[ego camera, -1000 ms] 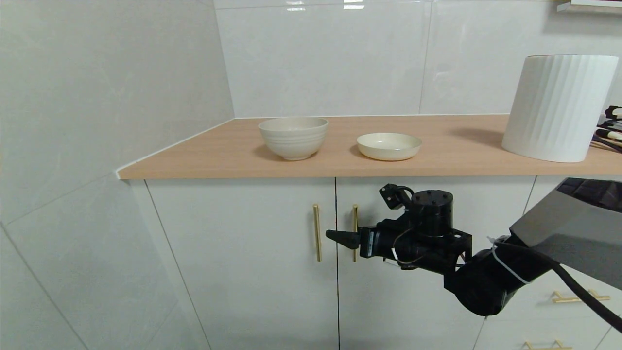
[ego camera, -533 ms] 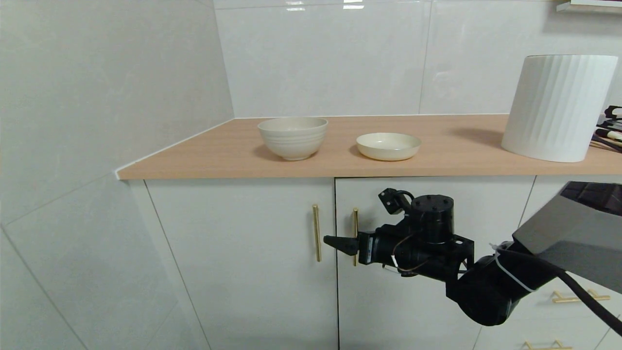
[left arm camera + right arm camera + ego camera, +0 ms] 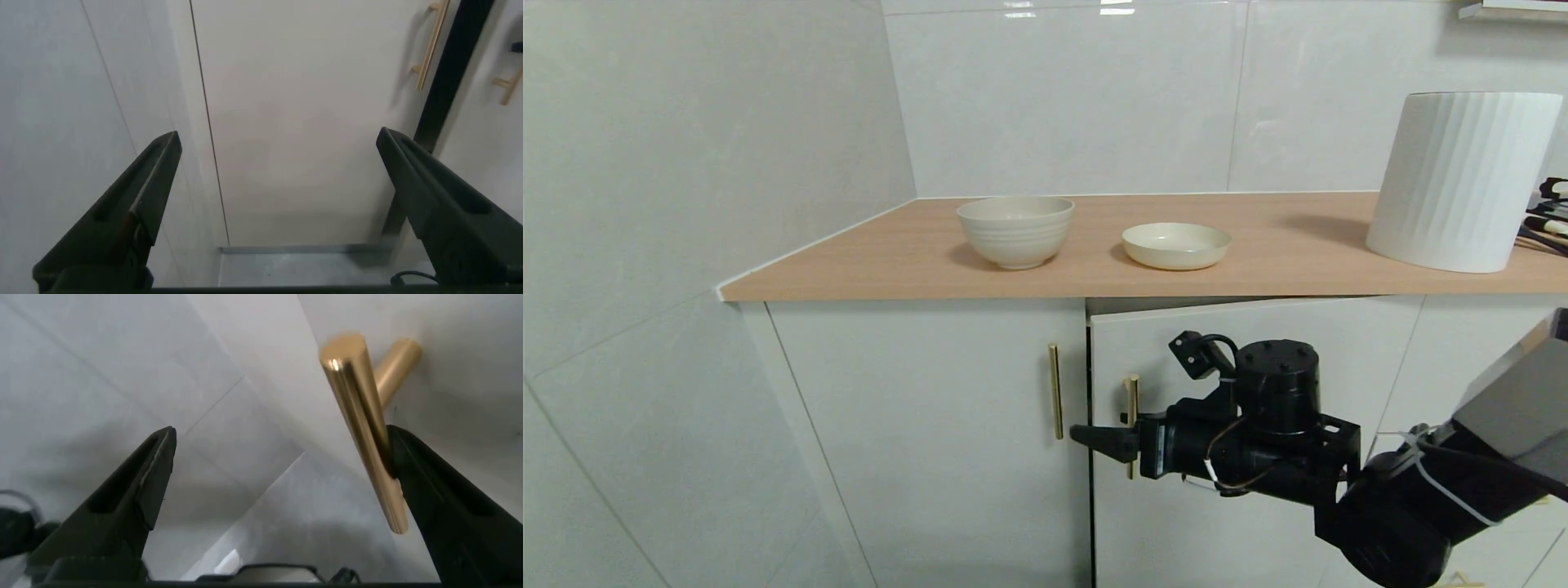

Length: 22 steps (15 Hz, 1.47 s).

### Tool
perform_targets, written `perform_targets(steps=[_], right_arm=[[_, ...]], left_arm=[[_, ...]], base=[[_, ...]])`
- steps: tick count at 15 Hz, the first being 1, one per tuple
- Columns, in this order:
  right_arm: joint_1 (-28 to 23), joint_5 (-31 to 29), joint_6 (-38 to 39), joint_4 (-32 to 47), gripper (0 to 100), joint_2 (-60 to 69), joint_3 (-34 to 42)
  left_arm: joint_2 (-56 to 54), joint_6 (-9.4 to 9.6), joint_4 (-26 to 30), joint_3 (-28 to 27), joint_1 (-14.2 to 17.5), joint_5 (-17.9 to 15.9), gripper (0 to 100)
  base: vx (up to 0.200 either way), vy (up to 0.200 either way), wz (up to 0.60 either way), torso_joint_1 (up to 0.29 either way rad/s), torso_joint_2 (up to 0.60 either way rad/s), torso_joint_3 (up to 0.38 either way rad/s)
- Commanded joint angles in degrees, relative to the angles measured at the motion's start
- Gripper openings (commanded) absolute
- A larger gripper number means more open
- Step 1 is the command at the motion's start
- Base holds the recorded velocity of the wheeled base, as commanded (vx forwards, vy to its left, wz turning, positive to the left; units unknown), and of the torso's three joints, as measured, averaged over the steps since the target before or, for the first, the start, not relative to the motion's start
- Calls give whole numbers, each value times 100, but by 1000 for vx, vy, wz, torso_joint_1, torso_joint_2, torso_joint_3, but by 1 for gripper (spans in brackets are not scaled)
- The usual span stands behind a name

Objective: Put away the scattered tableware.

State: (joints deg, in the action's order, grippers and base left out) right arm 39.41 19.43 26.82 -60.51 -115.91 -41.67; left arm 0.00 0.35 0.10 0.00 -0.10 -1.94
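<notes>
1. Since a second ago the right cabinet door (image 3: 1356,335) has swung out from the frame, leaving a dark gap under the countertop (image 3: 866,273), and the right gripper (image 3: 1104,439) has drawn back with the door's brass handle (image 3: 1131,396).
2. On my far left, the left gripper (image 3: 276,147) has its fingers spread wide with nothing between them. It faces the lower part of the left cabinet door (image 3: 915,425), well apart from it.
3. That left door sits flush in the frame, its own brass handle (image 3: 1054,390) upright near the centre seam.
4. Up on the countertop, the cream bowl (image 3: 1015,231) stands upright, left of centre.
5. Just to its right, with a bare strip of wood between them, the shallow cream dish (image 3: 1176,245) rests flat. Both sit near the front edge, above the two doors.
6. Below the dish, the right gripper is spread wide around the right door's handle. In the right wrist view the brass bar lies between the fingers, close against one finger (image 3: 433,506). I cannot tell whether they actually touch.
7. Farther right, a tall white ribbed container (image 3: 1462,180) stands on the countertop, well apart from the dish.
</notes>
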Motion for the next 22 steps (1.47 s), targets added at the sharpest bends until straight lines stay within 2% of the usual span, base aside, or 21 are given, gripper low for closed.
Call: perform_targets(steps=[1, 3, 6, 8, 14, 15, 17, 18, 19, 20, 21, 22], right_arm=[[31, -1, -10, -13, 100, 455, 335], [58, 8, -1, -119, 100, 622, 651], [137, 8, -1, -743, 100, 684, 1222], [198, 8, 78, -962, 100, 613, 1275], [330, 96, 104, -971, 100, 341, 1178], [339, 96, 113, -971, 100, 297, 1196], [374, 96, 122, -971, 100, 288, 1205], [374, 96, 131, -971, 100, 288, 1205], [374, 96, 131, -971, 100, 306, 1214], [374, 87, 131, -971, 100, 306, 1214], [374, 87, 131, -971, 100, 323, 1214], [374, 87, 131, -980, 100, 323, 1214]], left_arm=[[0, 0, -1, 0, 1, 0, 100], [0, 0, 8, 0, 1, 0, 100], [0, 0, -1, 0, 1, 0, 100], [0, 17, 8, 0, 1, -8, 100], [0, 9, -45, -105, 1, -79, 100], [334, -9, 263, -1099, -87, -887, 100], [1529, -27, 746, -2259, -157, -1836, 100], [2382, -62, 746, -2733, -166, -2267, 100], [3234, -132, 729, -3103, -157, -2654, 100], [3586, -150, 702, -3243, -166, -2830, 100], [4676, -167, 562, -3612, -175, -3313, 100], [5396, -167, 298, -3744, -271, -3647, 100]], base=[[0, 0, 0, 0, 0, 0], [0, 0, 0, 0, 0, 0], [0, 0, 0, 0, 0, 0], [0, 0, 0, 0, 0, 0], [0, 0, 0, 0, 0, 0], [0, 0, 0, 0, 0, 0], [0, 0, 0, 0, 0, 0], [0, 0, 0, 0, 0, 0], [0, 0, 0, 0, 0, 0], [0, 0, 0, 0, 0, 0], [0, 0, 0, 0, 0, 0], [0, 0, 0, 0, 0, 0]])
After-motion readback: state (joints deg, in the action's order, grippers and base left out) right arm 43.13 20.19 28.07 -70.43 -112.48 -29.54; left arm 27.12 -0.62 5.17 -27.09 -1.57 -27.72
